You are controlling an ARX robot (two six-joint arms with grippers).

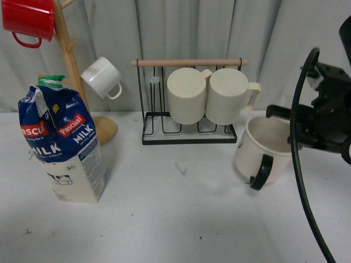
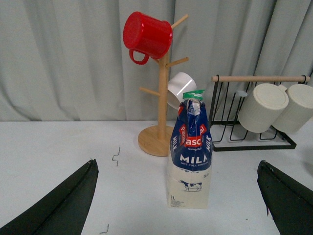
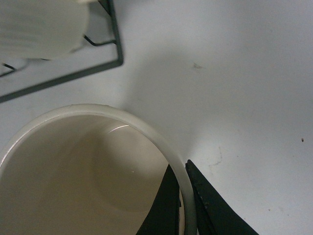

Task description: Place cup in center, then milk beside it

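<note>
The cup (image 1: 262, 152), a wide cream mug with a black handle (image 1: 260, 172), sits at the right of the table in the front view, its handle turned toward the camera. My right gripper (image 1: 285, 139) is shut on the cup's rim, one finger inside and one outside the wall (image 3: 188, 196). The cup's open mouth (image 3: 83, 181) fills the lower left of the right wrist view. The milk (image 1: 63, 145), a blue and cream carton with a green cap, stands upright at the left. My left gripper (image 2: 178, 200) is open, with the milk (image 2: 190, 161) standing ahead of its spread fingers.
A black wire rack (image 1: 189, 129) with two ribbed cream mugs (image 1: 211, 101) stands at the back centre. A wooden mug tree (image 1: 74, 66) at the back left carries a red mug (image 1: 30, 19) and a small white cup (image 1: 102, 78). Grey curtains hang behind.
</note>
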